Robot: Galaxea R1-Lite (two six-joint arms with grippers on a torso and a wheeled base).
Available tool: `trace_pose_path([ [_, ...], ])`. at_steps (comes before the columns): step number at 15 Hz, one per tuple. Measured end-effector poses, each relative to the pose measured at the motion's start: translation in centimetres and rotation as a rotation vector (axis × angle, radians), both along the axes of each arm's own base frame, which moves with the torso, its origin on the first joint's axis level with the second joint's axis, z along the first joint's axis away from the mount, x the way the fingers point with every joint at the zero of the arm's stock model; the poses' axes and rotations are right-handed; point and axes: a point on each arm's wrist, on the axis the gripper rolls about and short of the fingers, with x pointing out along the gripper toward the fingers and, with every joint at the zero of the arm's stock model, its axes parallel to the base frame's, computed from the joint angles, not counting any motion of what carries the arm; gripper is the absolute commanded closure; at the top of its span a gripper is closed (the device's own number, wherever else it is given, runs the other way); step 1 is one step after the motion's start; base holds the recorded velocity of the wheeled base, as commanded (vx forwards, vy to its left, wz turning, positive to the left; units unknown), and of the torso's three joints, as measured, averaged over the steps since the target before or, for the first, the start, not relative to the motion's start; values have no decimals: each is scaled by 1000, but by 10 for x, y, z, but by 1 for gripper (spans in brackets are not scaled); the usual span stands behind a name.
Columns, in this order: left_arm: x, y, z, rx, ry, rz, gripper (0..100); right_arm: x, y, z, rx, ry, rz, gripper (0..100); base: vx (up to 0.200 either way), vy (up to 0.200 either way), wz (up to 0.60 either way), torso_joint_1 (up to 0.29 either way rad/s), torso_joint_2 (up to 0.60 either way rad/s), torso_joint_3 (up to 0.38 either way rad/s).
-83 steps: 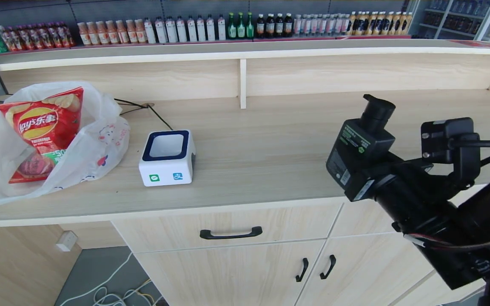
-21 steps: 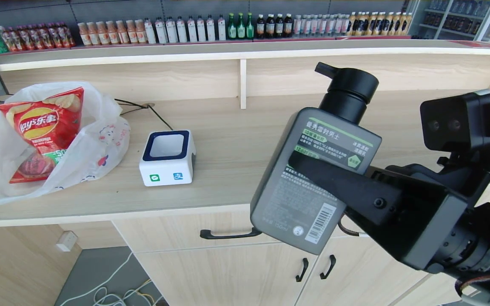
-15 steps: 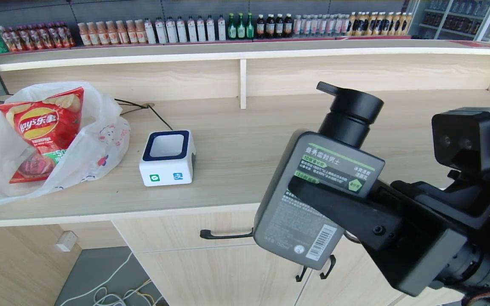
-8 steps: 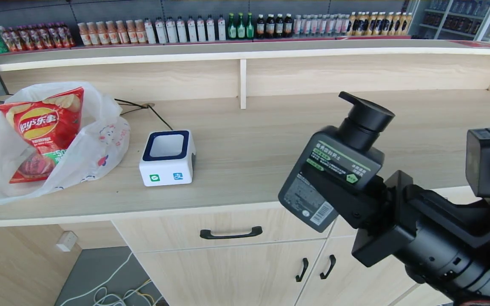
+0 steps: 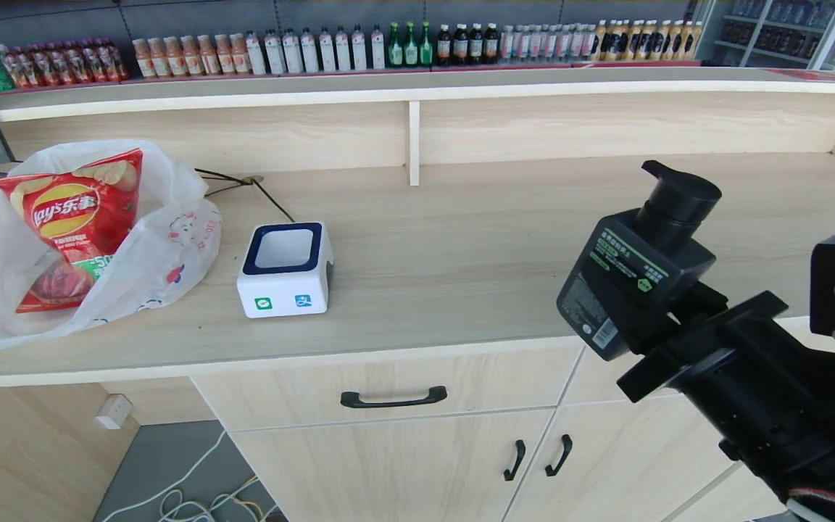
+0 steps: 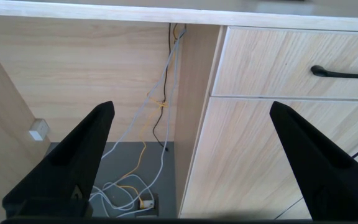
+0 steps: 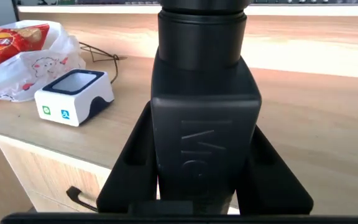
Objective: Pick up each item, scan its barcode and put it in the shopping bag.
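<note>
My right gripper (image 5: 667, 319) is shut on a dark grey pump bottle (image 5: 631, 279), held in the air over the counter's front edge on the right, pump end tilted up and away. Its barcode label faces down and left. In the right wrist view the pump bottle (image 7: 202, 130) stands between the two fingers (image 7: 132, 165). The white scanner box (image 5: 285, 270) with a dark blue rim sits on the counter, well left of the bottle. The white plastic shopping bag (image 5: 171, 239) lies at the far left with a red bag of crisps (image 5: 73, 217) inside. My left gripper (image 6: 188, 162) hangs open in front of the counter, facing the cabinet front.
The wooden counter (image 5: 461, 239) has a raised back shelf with a vertical divider (image 5: 413, 141). A black cable (image 5: 258, 190) runs behind the scanner. Drawer and door handles (image 5: 393, 398) sit under the counter edge. Rows of drink bottles (image 5: 403, 43) line the far shelf.
The right arm swung the bottle up close to the camera, then drew it back to the right. The bottle turned, so less of its label faces me now.
</note>
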Motion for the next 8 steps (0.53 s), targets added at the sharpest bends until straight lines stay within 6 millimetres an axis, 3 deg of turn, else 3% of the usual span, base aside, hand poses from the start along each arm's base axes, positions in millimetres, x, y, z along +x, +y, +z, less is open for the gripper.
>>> trace_pose_path([
  [5,0,0,0,1,0,0,0,-8,-18,3,28,-7,-38,100,0,0,0,0,0,0],
  [8,0,0,0,6,0,-1,0,-10,-20,11,63,-27,-36,100,0,200,0,-7,6,1],
])
